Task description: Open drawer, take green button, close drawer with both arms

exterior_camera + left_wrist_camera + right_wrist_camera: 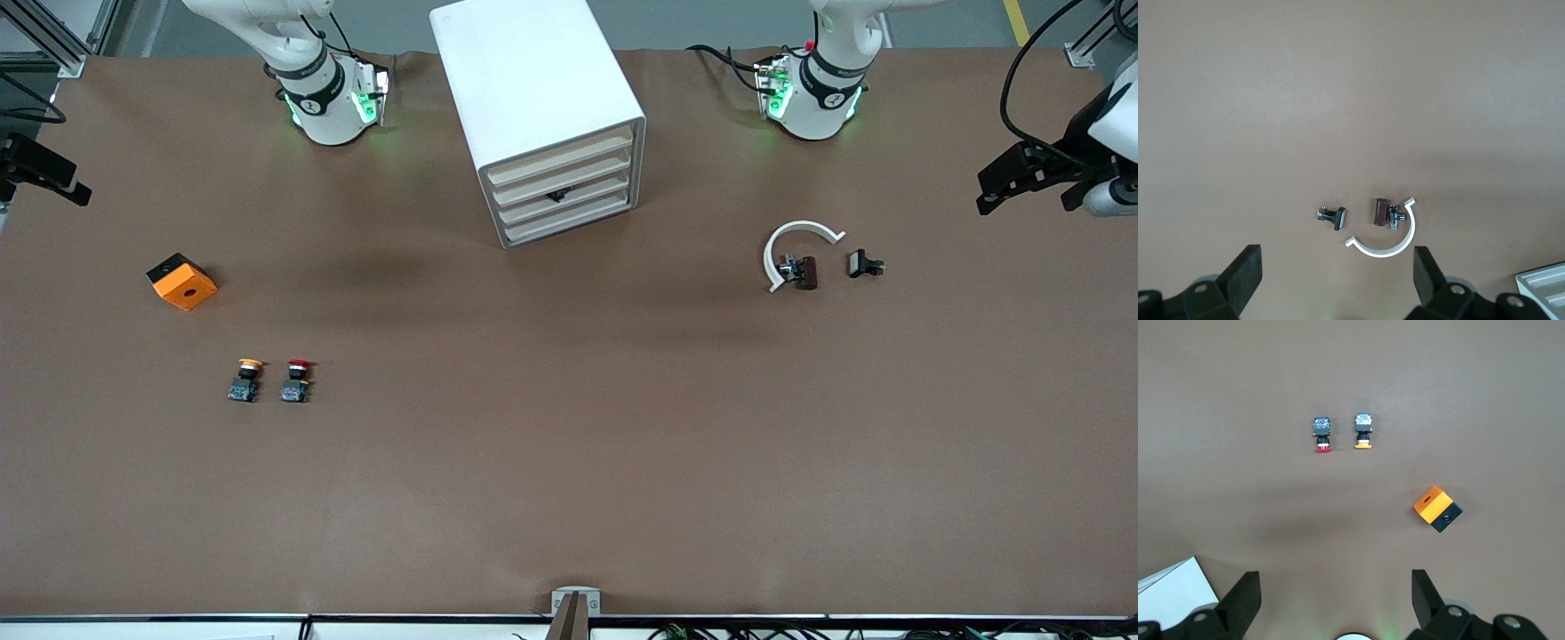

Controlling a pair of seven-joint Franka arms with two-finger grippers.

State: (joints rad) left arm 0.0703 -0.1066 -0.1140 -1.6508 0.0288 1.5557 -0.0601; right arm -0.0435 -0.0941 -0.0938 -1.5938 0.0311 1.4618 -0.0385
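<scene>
You cannot see inside the cabinet [533,80], so anything in it is hidden. It stands at the top middle of the front view and is big, white and boxy. It has four drawers with cream fronts, all pushed in. A tiny dark thing [558,196] sits at the front of the third drawer [569,197] from the top. It is too small to make out.

The left gripper [1337,287] is up over the left arm's end of the table. Its fingers are spread wide and hold nothing. The right gripper [1335,600] is up over the right arm's end, also spread wide and holding nothing. Both are cut off by the picture edge.

Count with me:
- one yellow button [245,380]
- one red button [297,380] beside it
- one orange box [181,282]
- one white half ring [794,246]
- two small dark parts [803,271], [862,264]
</scene>
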